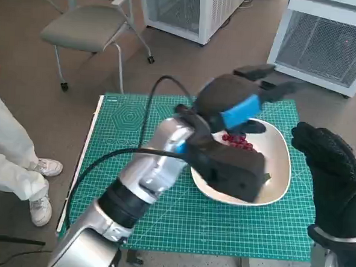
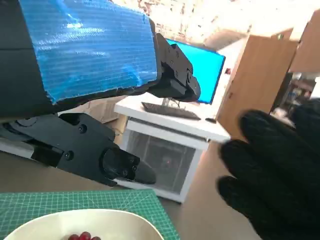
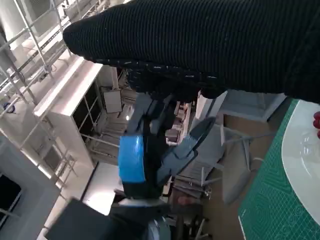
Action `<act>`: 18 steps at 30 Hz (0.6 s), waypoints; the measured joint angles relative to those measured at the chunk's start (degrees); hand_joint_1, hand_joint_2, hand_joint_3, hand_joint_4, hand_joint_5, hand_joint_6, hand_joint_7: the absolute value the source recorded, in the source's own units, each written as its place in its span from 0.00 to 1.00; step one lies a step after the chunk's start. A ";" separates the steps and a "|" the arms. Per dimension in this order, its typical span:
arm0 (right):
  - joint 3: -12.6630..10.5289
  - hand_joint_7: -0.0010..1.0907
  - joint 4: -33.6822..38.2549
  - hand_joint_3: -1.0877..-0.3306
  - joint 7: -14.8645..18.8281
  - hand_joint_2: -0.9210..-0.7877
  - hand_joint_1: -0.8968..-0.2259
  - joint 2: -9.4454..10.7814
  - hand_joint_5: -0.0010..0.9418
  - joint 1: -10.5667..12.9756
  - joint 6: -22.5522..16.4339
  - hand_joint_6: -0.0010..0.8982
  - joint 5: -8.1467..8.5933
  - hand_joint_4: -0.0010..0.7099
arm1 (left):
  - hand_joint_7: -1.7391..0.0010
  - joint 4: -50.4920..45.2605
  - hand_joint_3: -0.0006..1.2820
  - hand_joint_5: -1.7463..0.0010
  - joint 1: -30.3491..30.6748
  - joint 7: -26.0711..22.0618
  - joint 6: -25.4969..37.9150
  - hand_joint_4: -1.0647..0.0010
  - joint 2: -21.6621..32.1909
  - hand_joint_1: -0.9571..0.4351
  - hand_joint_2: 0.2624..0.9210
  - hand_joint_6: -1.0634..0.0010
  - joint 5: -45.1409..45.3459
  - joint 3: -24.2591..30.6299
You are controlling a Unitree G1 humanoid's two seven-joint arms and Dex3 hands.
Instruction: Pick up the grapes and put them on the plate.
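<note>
A bunch of red grapes (image 1: pixel 238 141) lies on the white plate (image 1: pixel 280 167) at the right of the green mat; a few grapes (image 2: pixel 82 236) also show in the left wrist view. My left hand (image 1: pixel 244 92) hovers above the plate's far side with its fingers spread and nothing in them. The same left hand (image 3: pixel 150 150) shows in the right wrist view. My right hand (image 1: pixel 327 161), in its black glove, is raised beside the plate's right edge and holds nothing. Its glove (image 2: pixel 277 170) fills part of the left wrist view.
The green cutting mat (image 1: pixel 133 167) covers the small table. A grey chair (image 1: pixel 88 25) stands behind at the left and white cabinets (image 1: pixel 329 40) behind at the right. A person's legs and shoes (image 1: pixel 19 166) are at the table's left.
</note>
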 measured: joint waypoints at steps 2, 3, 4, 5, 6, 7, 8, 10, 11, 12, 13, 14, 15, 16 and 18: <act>-0.03 0.82 0.02 0.67 0.02 0.00 0.58 -0.05 0.48 0.00 0.00 0.21 0.00 0.44 | 0.98 -0.70 0.08 1.00 1.91 0.04 -0.90 0.72 0.92 0.38 1.00 0.59 -2.55 2.37; -0.05 0.82 0.04 0.67 0.04 0.00 0.58 -0.07 0.48 0.00 0.00 0.21 0.00 0.45 | 0.97 -1.12 0.08 1.00 2.98 0.06 -1.38 0.72 1.32 0.38 1.00 0.59 -3.99 3.63; -0.06 0.82 0.07 0.67 0.06 0.00 0.58 -0.10 0.48 -0.01 0.00 0.21 0.00 0.45 | 0.97 -1.52 0.08 0.99 4.12 -0.02 -1.99 0.72 1.69 0.38 1.00 0.59 -5.68 4.95; -0.06 0.82 0.11 0.67 0.08 0.00 0.58 -0.11 0.48 -0.02 0.00 0.21 0.00 0.45 | 0.97 -1.84 0.07 0.99 5.30 -0.20 -2.77 0.72 2.02 0.38 1.00 0.58 -7.58 6.31; -0.06 0.82 0.15 0.67 0.10 0.00 0.58 -0.13 0.48 -0.03 0.00 0.21 0.00 0.45 | 0.97 -2.02 0.07 0.99 6.47 -0.58 -3.67 0.71 2.26 0.39 1.00 0.58 -9.67 7.68; -0.06 0.82 0.18 0.67 0.12 0.00 0.58 -0.15 0.48 -0.04 -0.01 0.21 0.00 0.45 | 0.97 -2.11 0.06 0.99 7.62 -1.18 -4.66 0.71 2.43 0.39 1.00 0.57 -12.02 9.06; -0.06 0.82 0.20 0.67 0.12 0.00 0.58 -0.16 0.48 -0.05 -0.01 0.22 0.00 0.45 | 0.97 -2.15 0.06 0.99 8.73 -1.93 -5.58 0.71 2.52 0.40 1.00 0.57 -14.34 10.36; -0.06 0.82 0.25 0.67 0.14 0.00 0.58 -0.20 0.48 -0.10 -0.01 0.22 0.00 0.45 | 0.98 -2.16 0.05 0.99 10.86 -3.87 -7.18 0.70 2.55 0.41 1.00 0.56 -19.02 12.75; -0.05 0.82 0.31 0.67 0.16 0.00 0.58 -0.21 0.48 -0.17 -0.01 0.22 0.01 0.45 | 0.98 -2.15 0.05 0.99 11.91 -5.00 -7.82 0.70 2.52 0.42 1.00 0.56 -21.35 13.86; -0.03 0.82 0.40 0.67 0.18 0.00 0.58 -0.21 0.48 -0.27 -0.02 0.22 0.01 0.45 | 0.98 -2.15 0.04 0.99 12.95 -6.24 -8.38 0.69 2.48 0.43 1.00 0.56 -23.76 14.99; -0.02 0.81 0.53 0.67 0.21 0.00 0.58 -0.21 0.48 -0.41 -0.03 0.22 0.01 0.45 | 0.98 -2.14 0.04 0.99 14.00 -7.59 -8.82 0.69 2.42 0.43 1.00 0.56 -26.22 16.09; -0.01 0.81 0.68 0.67 0.25 0.00 0.58 -0.21 0.48 -0.58 -0.05 0.22 0.00 0.45 | 0.98 -2.14 0.03 0.99 14.99 -8.94 -9.12 0.69 2.35 0.44 1.00 0.57 -28.62 17.17; 0.00 0.81 0.85 0.67 0.30 0.00 0.58 -0.21 0.48 -0.76 -0.07 0.22 0.00 0.45 | 0.98 -2.14 0.03 0.99 15.95 -10.37 -9.29 0.68 2.25 0.45 1.00 0.57 -31.03 18.21; 0.00 0.81 1.04 0.67 0.36 0.00 0.58 -0.21 0.48 -0.95 -0.12 0.22 0.00 0.45 | 0.98 -2.13 0.03 0.99 16.88 -11.81 -9.37 0.68 2.12 0.46 1.00 0.57 -33.40 19.22; 0.02 0.81 1.54 0.67 0.53 0.00 0.58 -0.21 0.48 -1.35 -0.25 0.22 -0.01 0.45 | 0.99 -2.12 0.02 0.99 18.62 -14.85 -9.31 0.67 1.74 0.47 1.00 0.57 -38.17 21.25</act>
